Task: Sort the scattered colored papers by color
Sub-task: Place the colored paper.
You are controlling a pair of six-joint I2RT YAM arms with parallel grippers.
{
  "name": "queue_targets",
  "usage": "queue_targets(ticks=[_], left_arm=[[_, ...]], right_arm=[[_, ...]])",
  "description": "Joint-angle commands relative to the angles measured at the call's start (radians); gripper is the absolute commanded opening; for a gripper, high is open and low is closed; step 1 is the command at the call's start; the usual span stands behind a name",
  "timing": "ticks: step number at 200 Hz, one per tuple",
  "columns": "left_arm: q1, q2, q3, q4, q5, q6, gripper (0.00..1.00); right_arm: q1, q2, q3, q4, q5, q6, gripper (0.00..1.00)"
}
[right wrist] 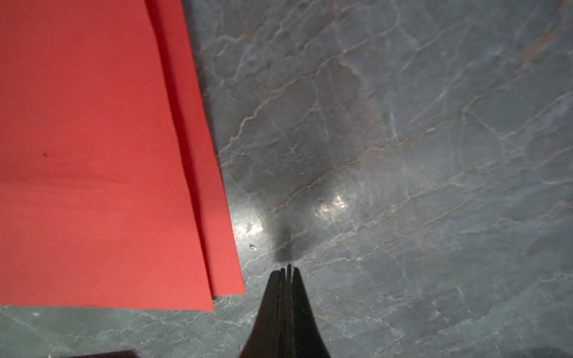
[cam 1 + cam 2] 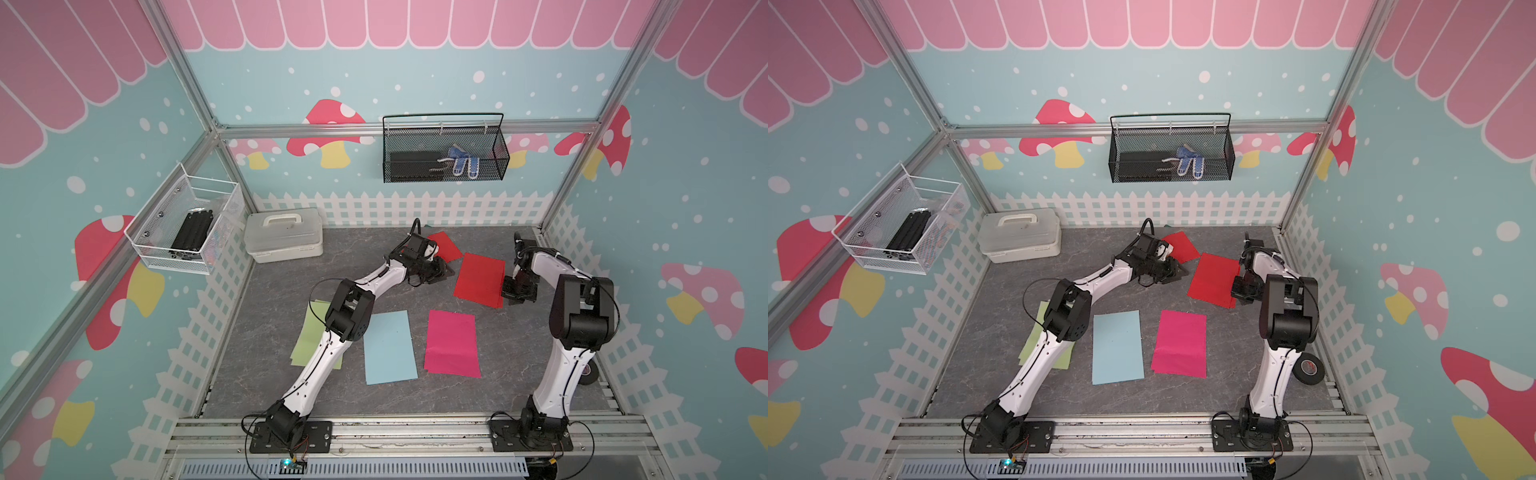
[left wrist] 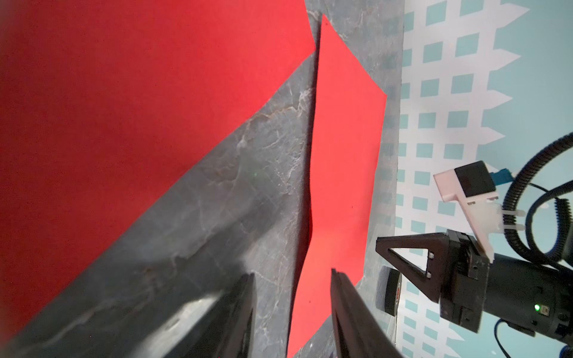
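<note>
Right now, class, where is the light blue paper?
In both top views the light blue paper lies flat on the near middle of the table, between the green paper and the magenta paper.

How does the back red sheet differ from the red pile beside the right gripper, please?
The back red sheet looks single; the red pile shows two offset edges in the right wrist view. The back red sheet is partly hidden under the left gripper; the red pile is nearly all visible. Both are red and lie on the table.
</note>
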Motion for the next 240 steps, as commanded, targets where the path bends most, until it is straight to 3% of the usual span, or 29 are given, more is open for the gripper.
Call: queue_targets(ticks=[1,66,181,240], left_arm=[[-0.015,0.028,0.037,-0.012,0.002,-0.016,0.43],[-0.040,0.061,0.081,-0.013,0.012,-0.036,0.44],[-0.086,0.076,0.104,-0.002,0.025,-0.056,0.43],[-0.036,-0.082,-0.030,-0.003,-0.104,-0.001,0.48]], right_arm=[[0.000,-0.002,-0.008,0.020,-0.034,0.010,0.00],[-0.001,0.027,-0.004,0.033,-0.101,0.005,0.00],[-0.001,0.034,-0.002,0.035,-0.115,0.001,0.00],[-0.001,-0.001,-0.012,0.039,-0.085,0.013,0.00]])
